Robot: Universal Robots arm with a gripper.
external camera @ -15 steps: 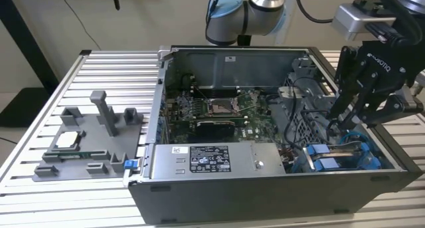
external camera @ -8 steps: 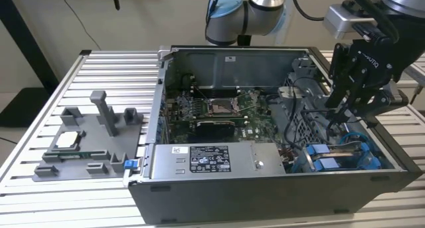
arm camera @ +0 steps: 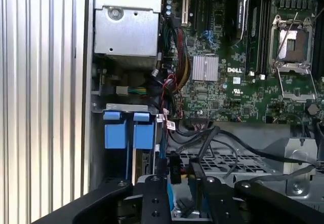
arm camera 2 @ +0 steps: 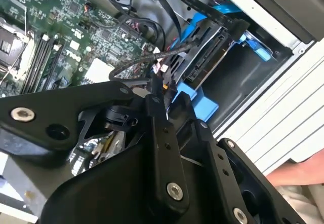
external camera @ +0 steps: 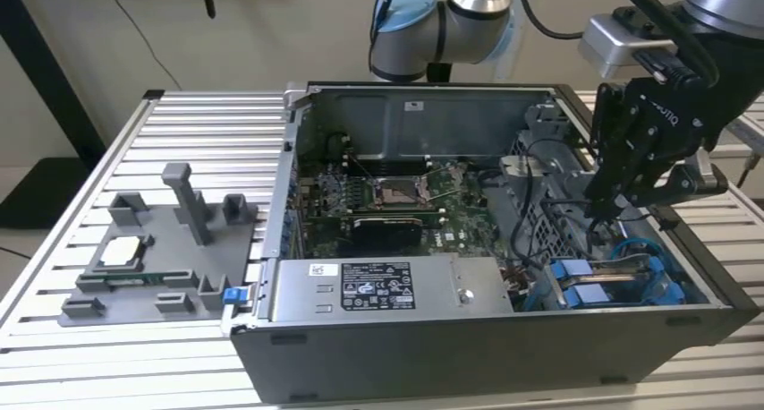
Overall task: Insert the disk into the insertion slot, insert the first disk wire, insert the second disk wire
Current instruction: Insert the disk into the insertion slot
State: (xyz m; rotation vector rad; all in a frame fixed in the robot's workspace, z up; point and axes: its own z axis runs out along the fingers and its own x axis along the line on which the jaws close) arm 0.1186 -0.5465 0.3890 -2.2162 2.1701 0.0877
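Observation:
The disk sits in its blue carrier inside the insertion slot, a bay in the grey perforated cage at the front corner of the open computer case on the exterior view's right. Two blue carrier ends show side by side. My gripper reaches down into the case just above that bay. Its black fingers are shut on the black connector of a disk wire, held close to the disk's connector edge. Other black cables run past it.
The case lies open on a slatted metal table. A silver labelled power-supply box and the green motherboard are beside the bay. A grey fixture with small parts stands at the exterior view's left. A person's hand shows beyond the case.

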